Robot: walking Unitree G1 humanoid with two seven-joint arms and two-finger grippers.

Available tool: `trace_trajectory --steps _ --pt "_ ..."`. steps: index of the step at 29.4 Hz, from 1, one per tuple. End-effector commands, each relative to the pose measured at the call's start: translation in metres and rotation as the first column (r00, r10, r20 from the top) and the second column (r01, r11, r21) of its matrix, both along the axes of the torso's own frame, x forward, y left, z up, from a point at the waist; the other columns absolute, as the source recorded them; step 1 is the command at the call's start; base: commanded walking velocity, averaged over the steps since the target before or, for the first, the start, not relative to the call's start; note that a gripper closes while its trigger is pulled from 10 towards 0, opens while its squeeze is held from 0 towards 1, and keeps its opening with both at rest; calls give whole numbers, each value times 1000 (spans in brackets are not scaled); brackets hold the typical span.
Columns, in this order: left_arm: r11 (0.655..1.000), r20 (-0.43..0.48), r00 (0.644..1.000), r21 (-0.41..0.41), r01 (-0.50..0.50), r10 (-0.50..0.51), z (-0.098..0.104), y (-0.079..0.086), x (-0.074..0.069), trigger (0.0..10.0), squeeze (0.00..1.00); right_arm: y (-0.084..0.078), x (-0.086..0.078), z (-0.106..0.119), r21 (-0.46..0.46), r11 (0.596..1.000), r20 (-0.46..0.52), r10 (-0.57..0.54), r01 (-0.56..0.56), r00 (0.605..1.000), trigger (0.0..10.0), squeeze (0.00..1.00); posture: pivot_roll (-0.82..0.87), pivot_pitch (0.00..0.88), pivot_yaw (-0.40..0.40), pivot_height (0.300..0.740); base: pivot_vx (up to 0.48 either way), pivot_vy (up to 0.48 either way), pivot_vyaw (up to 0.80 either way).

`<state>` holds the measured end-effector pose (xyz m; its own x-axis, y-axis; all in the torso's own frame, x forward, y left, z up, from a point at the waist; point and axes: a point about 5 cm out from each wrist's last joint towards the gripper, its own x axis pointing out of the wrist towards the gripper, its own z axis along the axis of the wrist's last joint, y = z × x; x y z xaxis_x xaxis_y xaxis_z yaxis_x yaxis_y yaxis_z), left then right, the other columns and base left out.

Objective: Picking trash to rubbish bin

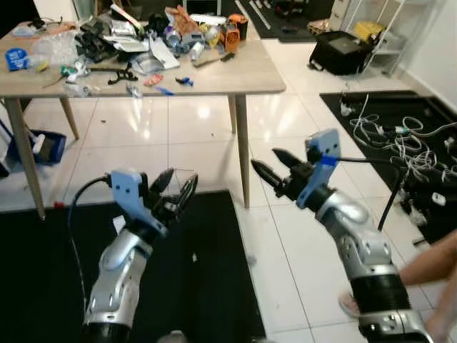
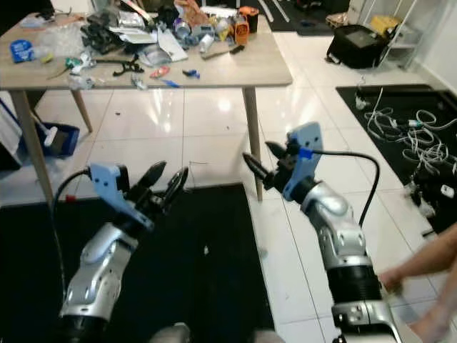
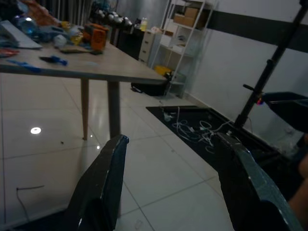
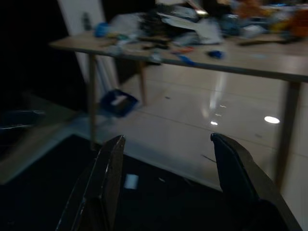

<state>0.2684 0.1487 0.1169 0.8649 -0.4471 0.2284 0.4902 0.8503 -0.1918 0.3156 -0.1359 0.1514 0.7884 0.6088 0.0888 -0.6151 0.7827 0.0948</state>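
Both my arms are raised over the floor in front of a cluttered wooden table [image 1: 246, 75]. My left gripper [image 1: 180, 179] stands open above a black floor mat [image 1: 214, 286], nothing between its fingers. My right gripper [image 1: 265, 158] is open too, level with the table leg [image 1: 241, 150] and pointing left. A small white scrap [image 1: 193, 258] lies on the mat below the left gripper. The right wrist view shows a white piece [image 4: 130, 181] on the mat. Wrappers, bottles and tools are piled on the tabletop [image 1: 153, 43].
A person's arm [image 1: 435, 261] and foot [image 1: 350, 306] reach in at the lower right. Loose cables [image 1: 400, 139] lie on a second black mat to the right. A black bag [image 1: 341, 51] sits beyond the table, and a blue box [image 1: 43, 146] under its left side.
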Motion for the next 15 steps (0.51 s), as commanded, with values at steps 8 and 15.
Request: trace_trajectory --steps 8,15 --pt "1000 -4 1000 1 8 -8 -1 -3 -1 10000 0 -6 1 0 -12 1000 -13 -23 23 1000 10000 0 -94 0 -37 740 480 0 0" --pt "1000 -3 1000 3 9 -9 -1 -2 -1 10000 0 -5 -1 2 -30 1000 9 -8 8 1000 10000 0 -93 0 -36 740 480 0 0"
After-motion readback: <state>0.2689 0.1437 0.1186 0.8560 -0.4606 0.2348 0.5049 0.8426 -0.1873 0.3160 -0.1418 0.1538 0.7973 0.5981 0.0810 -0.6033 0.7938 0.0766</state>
